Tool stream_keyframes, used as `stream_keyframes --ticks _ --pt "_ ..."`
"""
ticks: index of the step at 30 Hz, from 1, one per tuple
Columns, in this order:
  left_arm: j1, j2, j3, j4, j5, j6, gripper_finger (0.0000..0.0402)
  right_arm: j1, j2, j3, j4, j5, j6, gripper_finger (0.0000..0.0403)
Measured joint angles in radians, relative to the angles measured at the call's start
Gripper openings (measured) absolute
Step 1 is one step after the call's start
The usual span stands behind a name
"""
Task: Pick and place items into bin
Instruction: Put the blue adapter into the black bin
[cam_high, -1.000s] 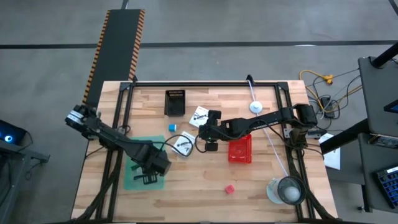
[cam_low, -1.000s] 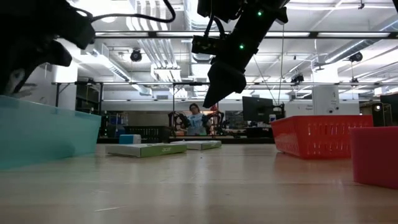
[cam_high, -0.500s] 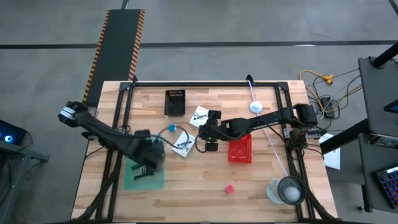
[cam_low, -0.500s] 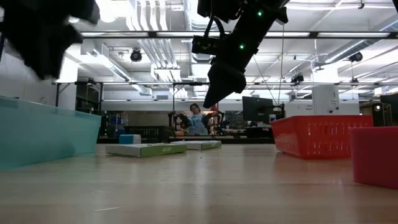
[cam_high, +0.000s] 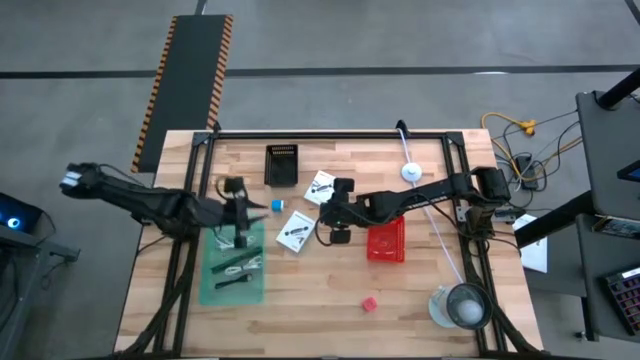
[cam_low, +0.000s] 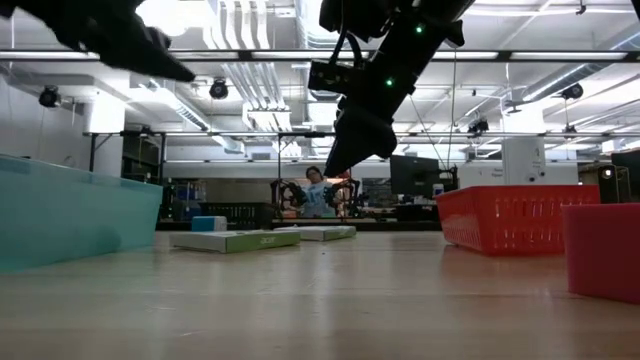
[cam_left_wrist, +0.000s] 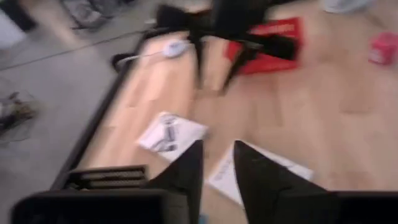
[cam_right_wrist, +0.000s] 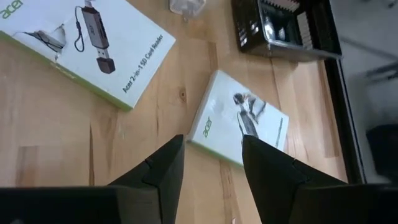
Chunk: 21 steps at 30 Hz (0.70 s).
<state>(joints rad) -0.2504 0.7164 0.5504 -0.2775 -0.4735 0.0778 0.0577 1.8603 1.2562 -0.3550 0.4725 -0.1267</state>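
While the right hand (cam_high: 322, 212) hangs unclenched and empty above the white packet (cam_high: 322, 186) at 12 o'clock from the counter's (cam_high: 330, 300) middle, the left hand (cam_high: 268, 205) hovers near the blue cube (cam_high: 277, 204), fingers (cam_left_wrist: 186, 171) slightly parted, grasping nothing. A second packet (cam_high: 294, 231) lies between the hands. The red cube (cam_high: 369, 302) sits toward 5 o'clock; cable pieces (cam_high: 234, 270) lie in the green bin (cam_high: 215, 290).

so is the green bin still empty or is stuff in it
Not empty. The high view shows black and white cable pieces lying inside the green bin.
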Motion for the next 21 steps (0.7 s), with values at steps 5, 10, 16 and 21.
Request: stream_keyframes --ticks 5,10,16,21 --pt "0.08 -0.217 -0.168 0.177 0.195 0.044 0.0006 -0.013 0.0 -0.04 0.08 -0.001 -0.036 0.0143" --pt "0.083 -0.361 -0.291 0.25 0.212 0.06 0.0002 -0.03 0.0 -0.086 0.215 -0.001 -0.063 0.0139" --pt "0.083 -0.512 -0.37 0.271 0.227 0.097 0.0 -0.04 0.0 -0.135 0.361 -0.011 -0.157 0.0144" --pt "0.083 -0.594 -0.398 0.272 0.229 0.106 0.0 -0.04 0.0 -0.145 0.427 -0.126 -0.197 0.0149"
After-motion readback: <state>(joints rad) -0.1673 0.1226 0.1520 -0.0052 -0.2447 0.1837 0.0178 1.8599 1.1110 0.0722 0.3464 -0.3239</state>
